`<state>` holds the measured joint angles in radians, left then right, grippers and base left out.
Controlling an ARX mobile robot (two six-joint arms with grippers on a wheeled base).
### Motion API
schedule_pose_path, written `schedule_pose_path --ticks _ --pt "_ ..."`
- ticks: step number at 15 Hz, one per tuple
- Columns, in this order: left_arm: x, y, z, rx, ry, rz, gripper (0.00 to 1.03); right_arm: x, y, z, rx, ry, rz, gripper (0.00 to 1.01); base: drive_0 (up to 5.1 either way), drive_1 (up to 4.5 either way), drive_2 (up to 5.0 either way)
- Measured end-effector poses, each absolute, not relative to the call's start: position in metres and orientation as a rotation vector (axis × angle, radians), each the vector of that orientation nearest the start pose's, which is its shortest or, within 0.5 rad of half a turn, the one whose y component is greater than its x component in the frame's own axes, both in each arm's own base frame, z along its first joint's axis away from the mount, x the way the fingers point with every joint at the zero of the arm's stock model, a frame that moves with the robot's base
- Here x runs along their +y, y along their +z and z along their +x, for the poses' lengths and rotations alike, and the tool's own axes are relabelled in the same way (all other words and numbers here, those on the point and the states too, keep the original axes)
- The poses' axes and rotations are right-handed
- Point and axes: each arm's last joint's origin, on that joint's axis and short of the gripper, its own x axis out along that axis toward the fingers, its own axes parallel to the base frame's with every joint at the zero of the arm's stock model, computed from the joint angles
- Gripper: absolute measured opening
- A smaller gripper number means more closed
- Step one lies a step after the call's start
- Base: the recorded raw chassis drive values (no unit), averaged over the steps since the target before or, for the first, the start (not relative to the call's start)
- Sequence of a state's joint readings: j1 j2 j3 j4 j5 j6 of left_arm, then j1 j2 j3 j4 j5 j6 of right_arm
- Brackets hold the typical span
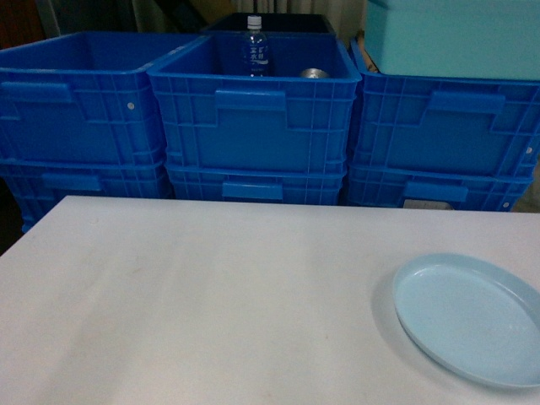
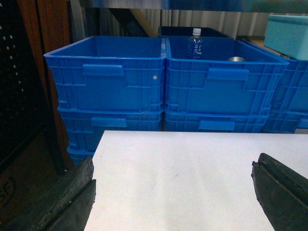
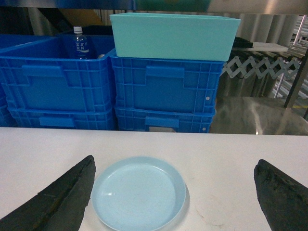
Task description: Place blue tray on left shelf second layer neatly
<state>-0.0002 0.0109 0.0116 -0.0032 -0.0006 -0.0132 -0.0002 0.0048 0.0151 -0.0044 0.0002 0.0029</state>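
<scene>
The blue tray is a pale round dish lying flat on the white table, near its front right corner. In the right wrist view the blue tray sits low between the spread fingers, closer to the left finger. My right gripper is open, hovering just short of the tray. My left gripper is open too, over bare table near its left edge. Neither gripper shows in the head view. A shiny steel rail crosses above the crates; I cannot tell which layer of the left shelf it belongs to.
Stacked deep-blue crates line the far side of the table. The middle one holds a water bottle and a can. A teal bin sits on the right stack. A dark brown post stands left of the table.
</scene>
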Motion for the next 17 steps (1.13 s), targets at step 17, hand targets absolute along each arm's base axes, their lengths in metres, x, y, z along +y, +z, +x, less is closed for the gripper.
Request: schedule_pose_path --ticks 17 --pt "0.000 0.166 0.098 0.002 0.001 -0.013 0.98 -0.013 0.180 0.119 0.025 0.022 -0.046 0.98 0.0 0.00 0.0"
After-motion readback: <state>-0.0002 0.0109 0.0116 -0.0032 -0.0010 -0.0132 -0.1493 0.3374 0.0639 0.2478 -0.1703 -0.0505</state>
